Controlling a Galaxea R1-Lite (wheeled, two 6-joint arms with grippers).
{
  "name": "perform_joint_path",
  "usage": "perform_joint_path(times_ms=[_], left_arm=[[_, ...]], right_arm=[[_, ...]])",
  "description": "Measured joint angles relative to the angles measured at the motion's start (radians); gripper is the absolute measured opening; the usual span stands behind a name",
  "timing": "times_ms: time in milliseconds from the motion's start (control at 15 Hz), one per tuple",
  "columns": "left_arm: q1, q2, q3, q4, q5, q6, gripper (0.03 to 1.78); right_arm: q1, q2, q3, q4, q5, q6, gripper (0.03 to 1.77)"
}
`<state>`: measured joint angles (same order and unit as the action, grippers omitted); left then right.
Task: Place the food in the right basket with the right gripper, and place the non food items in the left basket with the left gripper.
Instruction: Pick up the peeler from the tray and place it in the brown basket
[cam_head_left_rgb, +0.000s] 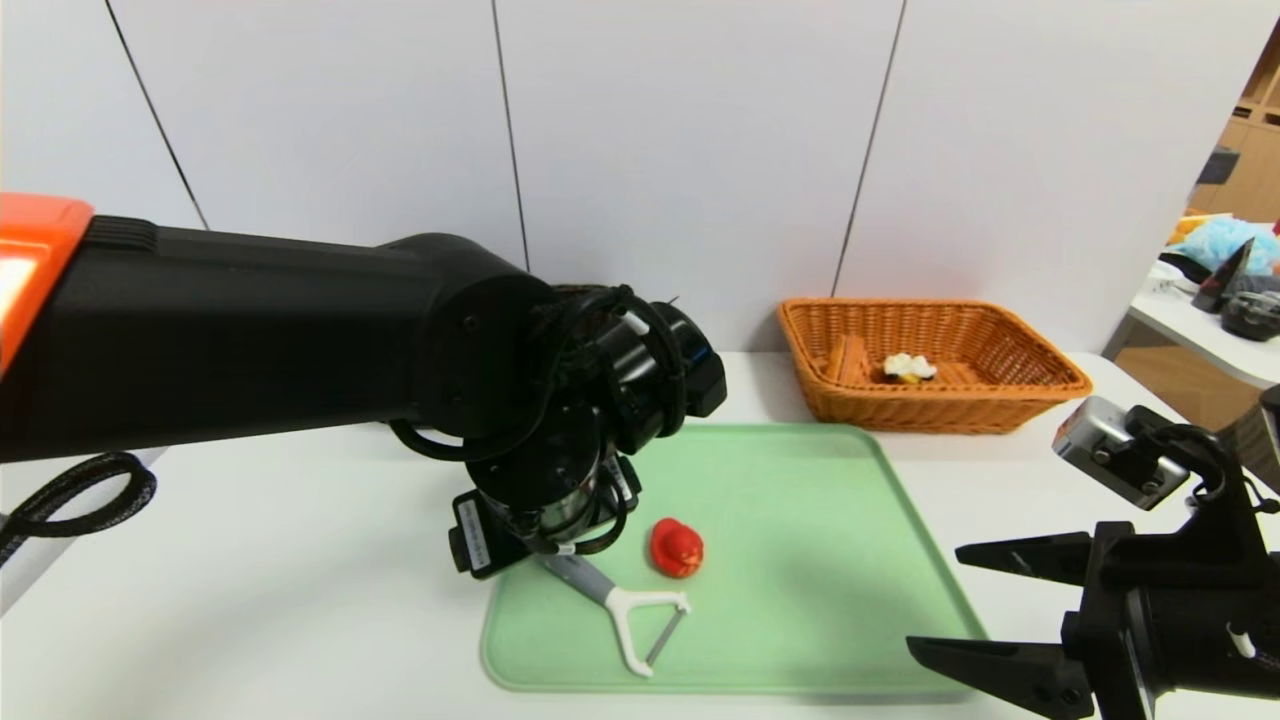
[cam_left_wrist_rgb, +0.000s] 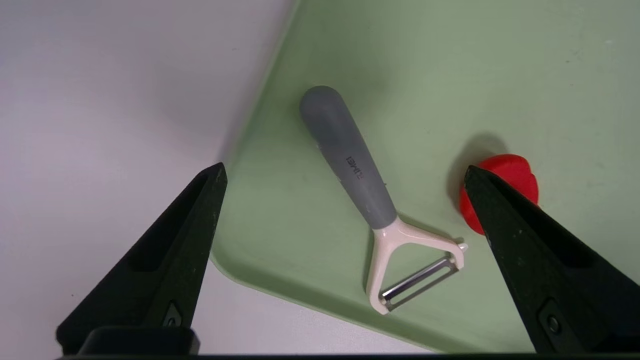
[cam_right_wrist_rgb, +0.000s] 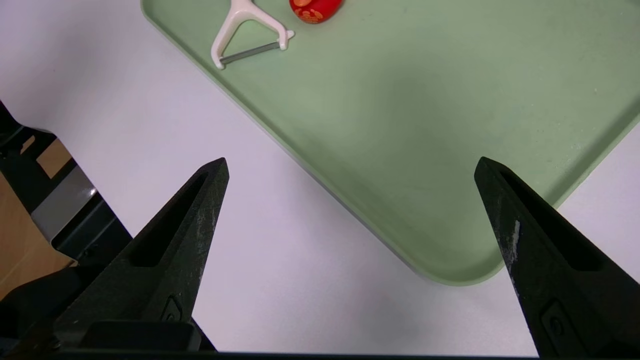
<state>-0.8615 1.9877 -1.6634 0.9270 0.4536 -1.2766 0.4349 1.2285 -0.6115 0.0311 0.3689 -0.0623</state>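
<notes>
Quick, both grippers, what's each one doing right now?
Left gripper: open, empty, above the peeler.
Right gripper: open, empty, over the tray's near right corner.

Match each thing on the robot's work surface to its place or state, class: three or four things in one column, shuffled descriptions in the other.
Things
1. Y-shaped peeler
2. Red toy
3. Waffle wedge with white cream
4. Right gripper

Places or states
A. Inside the orange-tan wicker basket
B. Open, holding nothing
C. Grey handle, lying on the green tray
D. Beside the peeler, rounded

Right pairs: 1-C; 2-D; 3-A; 4-B
</notes>
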Motion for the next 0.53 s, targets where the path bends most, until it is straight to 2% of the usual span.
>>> perform_joint_path(times_ms=[133, 533], left_arm=[[-0.001, 0.022, -0.007, 0.027, 0.036, -0.024, 1.69], [-0.032, 0.067, -0.021, 0.032, 0.074, -0.042, 1.69]], right_arm=[[0.000, 0.006, 0.000, -0.001, 0.000, 0.000, 1.69], [0.000, 0.018, -0.007, -0.005, 0.000, 0.000, 1.70]])
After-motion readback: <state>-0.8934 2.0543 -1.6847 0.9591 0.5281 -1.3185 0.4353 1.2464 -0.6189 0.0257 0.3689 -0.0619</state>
